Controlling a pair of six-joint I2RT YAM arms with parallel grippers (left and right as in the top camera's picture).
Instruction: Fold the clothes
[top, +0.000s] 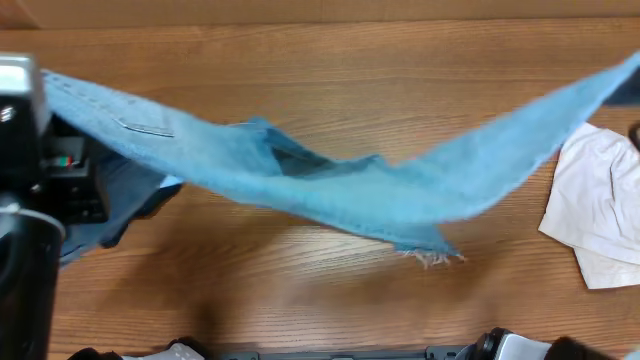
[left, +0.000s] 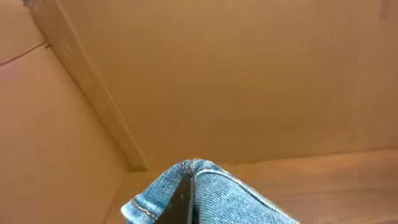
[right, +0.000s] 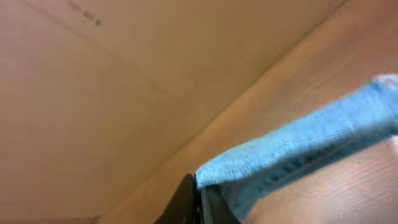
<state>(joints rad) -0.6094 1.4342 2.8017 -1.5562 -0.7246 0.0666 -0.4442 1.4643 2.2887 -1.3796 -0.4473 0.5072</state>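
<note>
Above the counter (top: 300, 310), the jeans (top: 330, 190) are held up and stretched wide. One end is pinched tight by the left tool (left: 188, 190), the other end by the right tool (right: 196, 193). A white cloth (top: 600, 200) is laid near the right edge.

No readable text, brand, number or sign on the jeans (top: 330, 195) or anywhere else

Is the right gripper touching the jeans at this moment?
Touching. The right wrist view shows the right gripper clamped on an edge of the jeans, with the cloth coming straight out from between its jaws.
</note>
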